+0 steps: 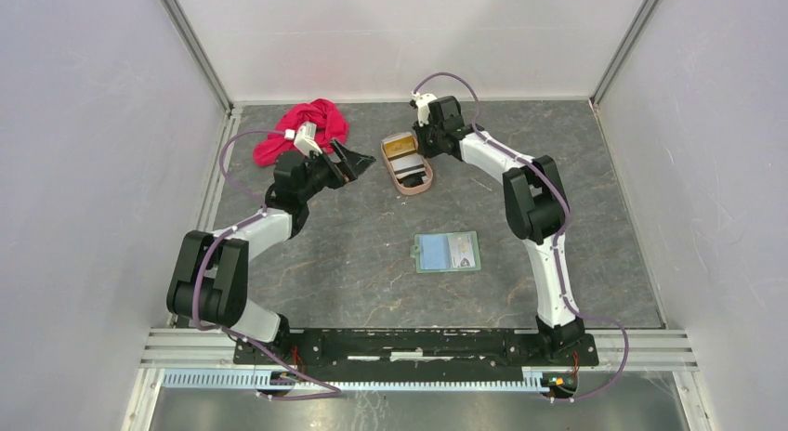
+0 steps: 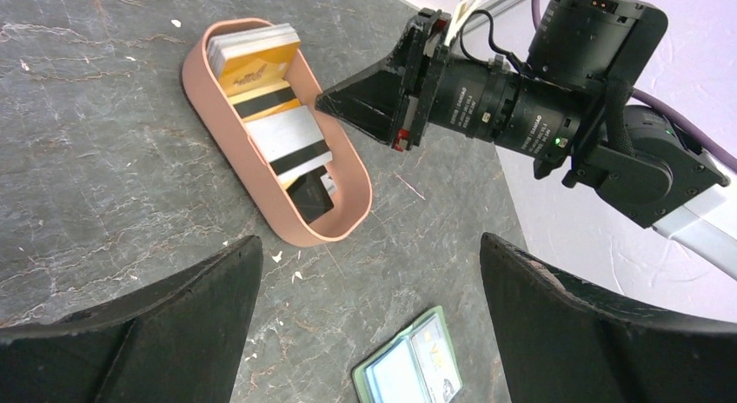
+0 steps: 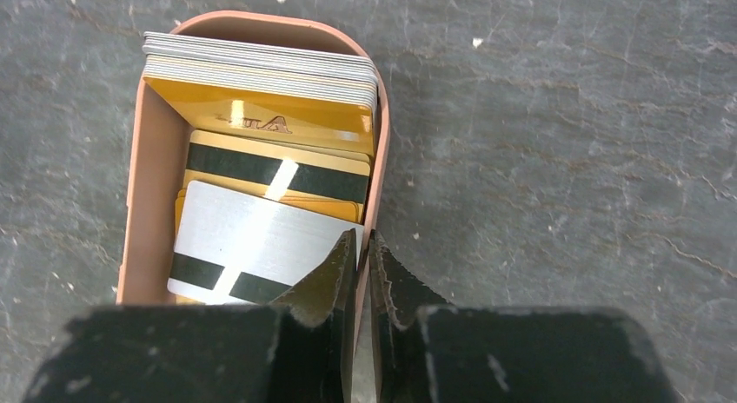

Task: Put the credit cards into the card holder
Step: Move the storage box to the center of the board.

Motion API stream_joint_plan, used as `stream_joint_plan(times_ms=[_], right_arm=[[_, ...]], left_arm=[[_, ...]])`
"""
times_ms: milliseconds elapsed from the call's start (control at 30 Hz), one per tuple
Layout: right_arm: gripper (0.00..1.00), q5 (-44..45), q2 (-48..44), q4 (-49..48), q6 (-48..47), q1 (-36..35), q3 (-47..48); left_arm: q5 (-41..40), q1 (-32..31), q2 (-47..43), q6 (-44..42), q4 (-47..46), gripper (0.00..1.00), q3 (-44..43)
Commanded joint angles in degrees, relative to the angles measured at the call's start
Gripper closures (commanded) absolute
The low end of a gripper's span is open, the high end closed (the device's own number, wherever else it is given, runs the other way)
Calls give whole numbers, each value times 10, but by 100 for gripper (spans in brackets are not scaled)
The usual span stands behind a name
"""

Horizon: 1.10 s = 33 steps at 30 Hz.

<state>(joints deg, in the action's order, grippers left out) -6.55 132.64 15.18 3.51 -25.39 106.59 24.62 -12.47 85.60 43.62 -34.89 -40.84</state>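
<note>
The credit cards (image 3: 261,116) sit in a pinkish-tan oval tray (image 3: 135,203): an upright gold and grey stack at the far end, and a gold card and a grey striped card (image 3: 252,238) lying flat. My right gripper (image 3: 363,238) is shut on the tray's right wall, one finger inside over the grey card and one outside. The card holder (image 1: 446,252) lies open on the table, sage-green with light blue pockets, also seen as the card holder (image 2: 408,368) in the left wrist view. My left gripper (image 1: 358,162) hovers open just left of the tray (image 1: 415,187), holding nothing.
A red cloth (image 1: 302,129) lies bunched at the back left, behind my left arm. White walls with metal rails enclose the dark stone-patterned table. The right arm's wrist (image 2: 521,108) reaches in from the right, over the tray (image 2: 217,116).
</note>
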Motion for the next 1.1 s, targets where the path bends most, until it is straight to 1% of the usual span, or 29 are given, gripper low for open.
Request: stream_joint_plan(times_ms=[0,167,533,833,933,1067], right_arm=[[88,-1,-52,14,-56,-1,-40],[88,-21,-71,23,-102,-1,-70],[92,-101,-106,47,-231,10,-132],[92,-167,-144,67,-309,32,-188],[90,-174,-155,76,-336,34,-202],[88,-176,-166,80,-362,39,-221]], left_arm=[[15,1,-23,25,-33,0,8],[16,1,-24,25,-36,0,10],[26,1,-31,24,-59,0,22],[54,0,-26,25,-67,0,17],[63,-2,-24,25,-62,0,11],[55,-28,-32,-8,-3,0,-9]])
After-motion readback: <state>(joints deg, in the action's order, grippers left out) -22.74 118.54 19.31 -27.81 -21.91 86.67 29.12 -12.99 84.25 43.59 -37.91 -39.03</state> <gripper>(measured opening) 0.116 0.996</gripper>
